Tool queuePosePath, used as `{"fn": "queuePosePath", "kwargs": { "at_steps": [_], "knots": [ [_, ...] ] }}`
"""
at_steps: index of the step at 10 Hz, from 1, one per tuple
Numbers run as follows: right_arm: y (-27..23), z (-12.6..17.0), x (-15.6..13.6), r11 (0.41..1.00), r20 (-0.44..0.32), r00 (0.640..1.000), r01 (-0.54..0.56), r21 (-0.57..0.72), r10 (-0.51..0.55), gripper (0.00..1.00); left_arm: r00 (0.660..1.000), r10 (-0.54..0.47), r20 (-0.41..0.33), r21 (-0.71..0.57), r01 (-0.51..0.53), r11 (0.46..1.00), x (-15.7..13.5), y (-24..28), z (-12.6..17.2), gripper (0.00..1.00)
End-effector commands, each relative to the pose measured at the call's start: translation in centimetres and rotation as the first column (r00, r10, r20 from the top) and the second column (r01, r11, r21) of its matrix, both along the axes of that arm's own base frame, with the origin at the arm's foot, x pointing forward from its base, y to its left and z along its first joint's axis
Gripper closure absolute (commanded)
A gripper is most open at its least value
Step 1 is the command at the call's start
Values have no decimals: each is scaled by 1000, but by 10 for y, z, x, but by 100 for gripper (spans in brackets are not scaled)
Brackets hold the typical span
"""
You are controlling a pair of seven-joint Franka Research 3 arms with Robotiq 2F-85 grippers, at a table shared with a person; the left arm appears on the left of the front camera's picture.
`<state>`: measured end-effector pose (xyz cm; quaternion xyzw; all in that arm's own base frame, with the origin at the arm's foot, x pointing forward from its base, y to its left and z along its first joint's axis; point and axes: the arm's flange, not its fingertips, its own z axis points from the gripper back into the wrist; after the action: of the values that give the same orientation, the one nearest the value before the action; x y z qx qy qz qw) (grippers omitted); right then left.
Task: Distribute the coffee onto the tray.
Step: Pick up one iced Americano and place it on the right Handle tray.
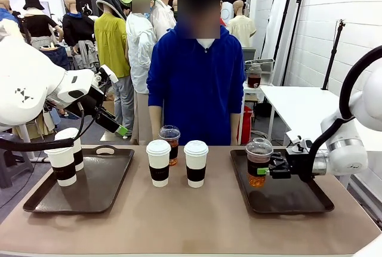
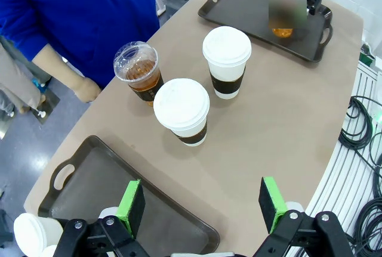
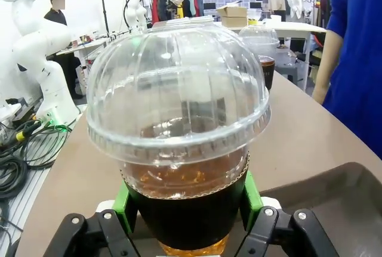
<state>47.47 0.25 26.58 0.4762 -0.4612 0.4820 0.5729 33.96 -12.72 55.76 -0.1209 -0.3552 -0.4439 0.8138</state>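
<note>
Brown table (image 1: 197, 227), two trays. Right gripper (image 1: 271, 166) grips the clear dome-lidded cup (image 1: 258, 161) by its sleeve, upright against spilling, at the right tray (image 1: 298, 200); set down or not, unclear. Left gripper (image 2: 202, 204) hangs spread and empty over the left tray (image 1: 101, 185), likely free for the middle cups (image 1: 196, 163).

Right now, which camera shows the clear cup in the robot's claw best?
Right wrist view: the clear cup is close up, with dome lid, amber drink and the right gripper clamping it. Front view shows it small; left wrist view, distant and blurred.
</note>
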Motion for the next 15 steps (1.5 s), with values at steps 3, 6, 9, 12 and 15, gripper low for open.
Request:
{"fn": "queuePosePath", "kwargs": {
  "at_steps": [3, 6, 9, 12, 15],
  "knots": [
    [-17, -17, -13, 998, 21, 1000, -2, 58, 1, 20, 1000, 1, -2, -3, -1, 1000, 0, 1, 0, 0],
    [-21, -27, -14, 998, -10, 1000, -13, 66, 13, 20, 1000, 1, -2, -3, -1, 1000, 0, 1, 0, 0],
    [-18, -23, -12, 997, -31, 999, -34, 69, 36, 20, 1000, 1, -2, -3, -1, 1000, 0, 1, 0, 0],
    [-16, -26, -10, 998, -59, 998, -27, 49, 29, 20, 1000, 1, -2, -3, -1, 1000, 0, 1, 0, 0],
    [-17, -29, -11, 999, -53, 998, -31, 19, 32, 20, 1000, 1, -2, -3, -1, 1000, 0, 1, 0, 0]
  ]
}}
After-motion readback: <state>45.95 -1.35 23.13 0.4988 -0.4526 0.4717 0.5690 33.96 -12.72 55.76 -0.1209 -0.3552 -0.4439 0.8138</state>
